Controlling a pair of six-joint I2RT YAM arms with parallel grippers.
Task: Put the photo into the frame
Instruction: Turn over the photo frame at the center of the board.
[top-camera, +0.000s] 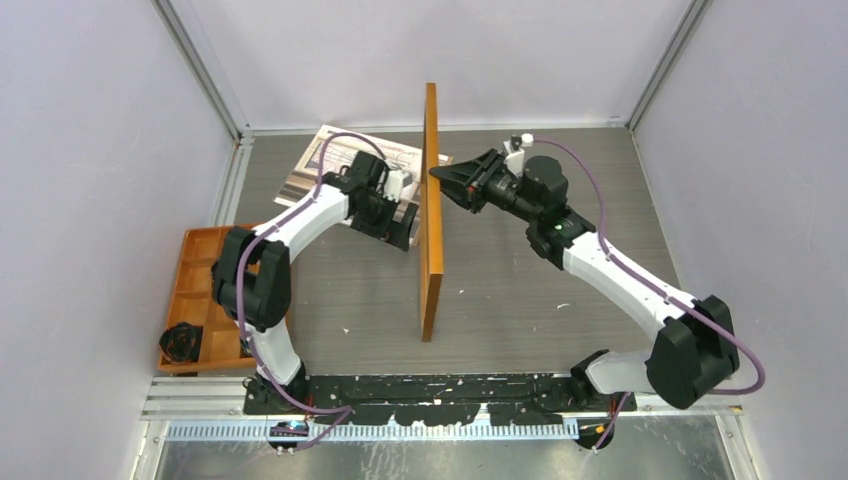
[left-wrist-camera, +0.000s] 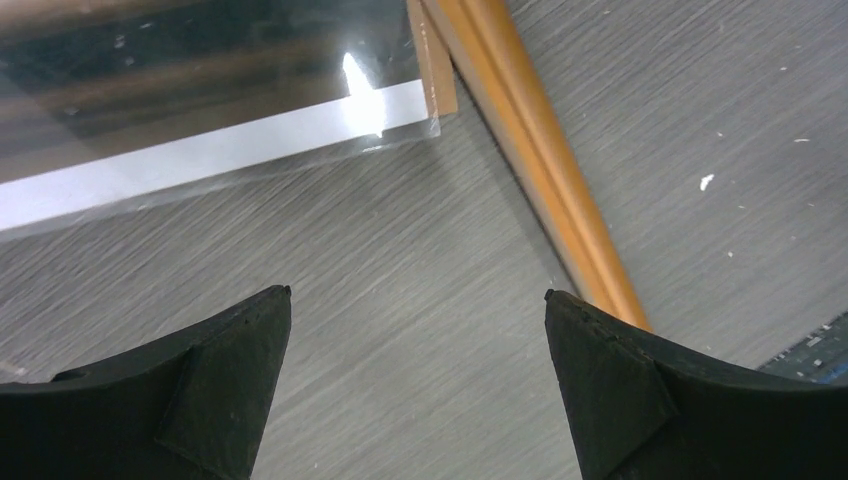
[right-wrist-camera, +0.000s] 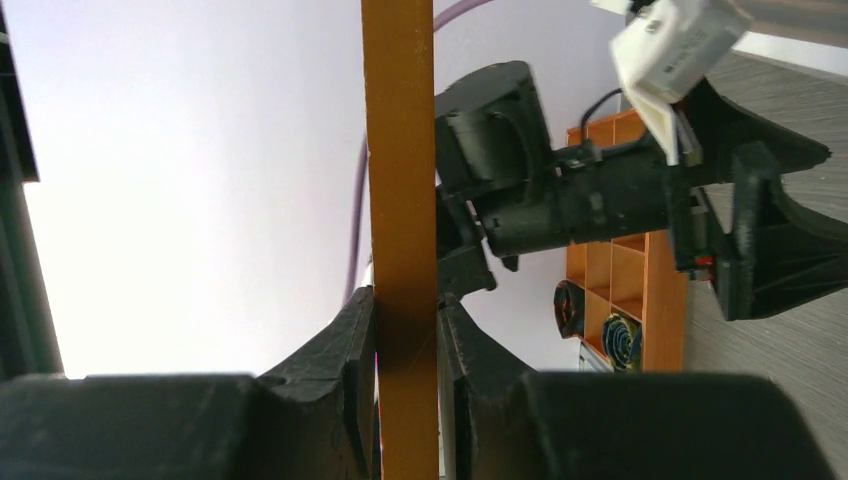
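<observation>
The orange-brown frame (top-camera: 431, 230) stands upright on its edge in the middle of the table, running from near to far. My right gripper (top-camera: 437, 173) comes in from the right and is shut on its upper rail (right-wrist-camera: 400, 150), one finger on each side. The photo (top-camera: 320, 165) lies flat at the back left, partly under my left arm. My left gripper (top-camera: 400, 235) hangs open just left of the frame, nothing between its fingers. In the left wrist view the left gripper (left-wrist-camera: 418, 293) is over bare table, with the photo's glossy corner (left-wrist-camera: 200, 110) ahead and the frame's bottom rail (left-wrist-camera: 545, 160) to the right.
An orange compartment tray (top-camera: 195, 290) holding black items sits at the left edge of the table. Walls with metal rails close in the back and both sides. The arm bases stand along the near edge.
</observation>
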